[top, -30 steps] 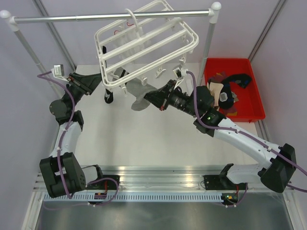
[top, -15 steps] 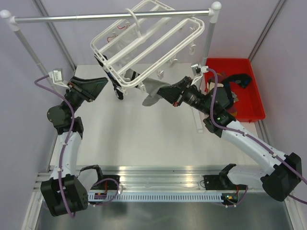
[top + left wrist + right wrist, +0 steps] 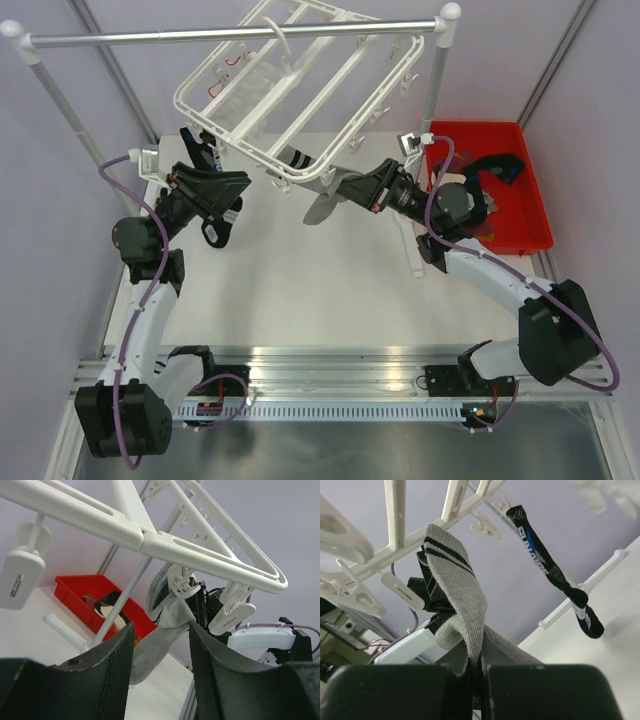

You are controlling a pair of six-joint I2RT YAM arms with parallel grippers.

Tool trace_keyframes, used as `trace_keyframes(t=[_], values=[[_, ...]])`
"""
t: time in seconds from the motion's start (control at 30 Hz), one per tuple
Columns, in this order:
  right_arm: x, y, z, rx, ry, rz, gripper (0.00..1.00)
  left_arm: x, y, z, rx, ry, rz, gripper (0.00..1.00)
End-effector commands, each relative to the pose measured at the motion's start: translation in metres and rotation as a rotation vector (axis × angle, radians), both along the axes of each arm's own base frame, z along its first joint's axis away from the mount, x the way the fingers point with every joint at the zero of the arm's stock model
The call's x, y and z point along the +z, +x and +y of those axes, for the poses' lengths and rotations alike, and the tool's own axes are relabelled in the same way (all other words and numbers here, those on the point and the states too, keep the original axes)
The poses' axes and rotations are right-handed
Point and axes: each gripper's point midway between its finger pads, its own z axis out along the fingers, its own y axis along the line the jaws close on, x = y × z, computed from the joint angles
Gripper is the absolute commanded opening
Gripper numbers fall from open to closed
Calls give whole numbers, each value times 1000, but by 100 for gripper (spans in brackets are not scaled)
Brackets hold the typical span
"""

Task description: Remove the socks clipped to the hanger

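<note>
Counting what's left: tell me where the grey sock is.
Top view, centre: the grey sock hangs under the near edge of the hanger, pinched by the right gripper.

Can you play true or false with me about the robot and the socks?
1. The right gripper is pinching a grey sock. True.
2. The left gripper is holding a sock too. False: it is open and holds nothing.
3. The red bin has nothing in it. False: socks lie in it.
4. A black-and-blue sock dangles from the hanger. True.
5. The hanger lies flat on the table. False: it hangs tilted from the metal rail.
</note>
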Motion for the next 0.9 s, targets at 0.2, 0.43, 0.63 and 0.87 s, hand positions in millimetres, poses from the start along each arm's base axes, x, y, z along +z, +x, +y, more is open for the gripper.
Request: trace_keyframes(t=[0.2,0.43,0.63,0.87], values=[[5,-16,5,236,190,36,1,10,3,-5,86,65,-103,53],[-9,-12,9,272,200,92,1,16,0,-15,64,95,-151,56],[-16,-11,11,286,189,121,1,18,-8,-30,-22,141,-214,67],[-18,-12,11,297,185,135,1,20,0,-36,-20,143,-239,70]])
